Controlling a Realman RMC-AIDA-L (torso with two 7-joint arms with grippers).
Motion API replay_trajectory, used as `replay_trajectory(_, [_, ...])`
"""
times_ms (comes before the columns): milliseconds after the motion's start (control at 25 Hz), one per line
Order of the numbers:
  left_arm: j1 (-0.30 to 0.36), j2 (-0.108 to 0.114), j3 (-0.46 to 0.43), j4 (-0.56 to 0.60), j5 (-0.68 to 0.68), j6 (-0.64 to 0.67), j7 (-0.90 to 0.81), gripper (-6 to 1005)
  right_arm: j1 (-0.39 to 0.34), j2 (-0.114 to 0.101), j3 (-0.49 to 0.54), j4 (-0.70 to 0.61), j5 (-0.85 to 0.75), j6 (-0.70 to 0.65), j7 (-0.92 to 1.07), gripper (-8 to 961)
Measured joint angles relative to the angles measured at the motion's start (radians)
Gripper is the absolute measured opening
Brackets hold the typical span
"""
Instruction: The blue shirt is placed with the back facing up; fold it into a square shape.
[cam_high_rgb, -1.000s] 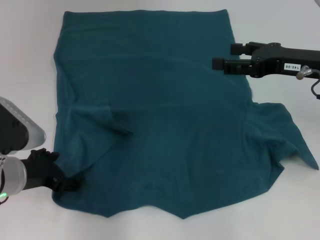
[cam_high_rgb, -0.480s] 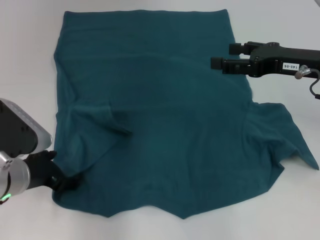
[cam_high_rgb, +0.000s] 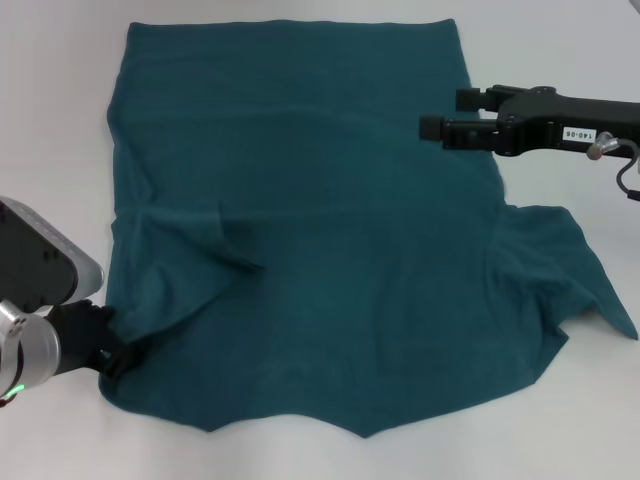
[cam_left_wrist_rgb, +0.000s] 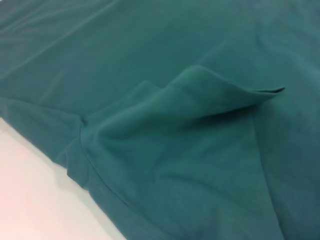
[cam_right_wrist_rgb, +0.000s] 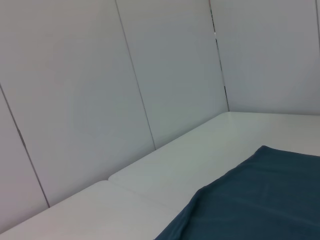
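blue shirt (cam_high_rgb: 320, 210) is about to be gripped at its near-left edge by the closing left pincer (cam_high_rgb: 112, 358), best lifted evenly and carried across, while the right pincer (cam_high_rgb: 440, 115) is being held released above the right side.

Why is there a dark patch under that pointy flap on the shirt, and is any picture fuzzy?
Left wrist view: the raised fold of the shirt blocks light, casting a soft shadow beneath it. Head view: the same fold shows a faint dark patch; lighting is even, no glare. Right wrist view: the wall looks a little soft and grey.
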Motion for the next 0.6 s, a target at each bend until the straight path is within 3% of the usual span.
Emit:
replay_trajectory(400, [0.024,0.0,0.002,0.028,-0.024,0.001,-0.009,488,-0.005,0.004,0.0,0.0,0.0,0.0,-0.001,912])
replay_trajectory(600, [0.029,0.0,0.0,0.029,-0.042,0.001,-0.018,217,-0.005,0.008,0.0,0.002,0.0,0.01,-0.005,911])
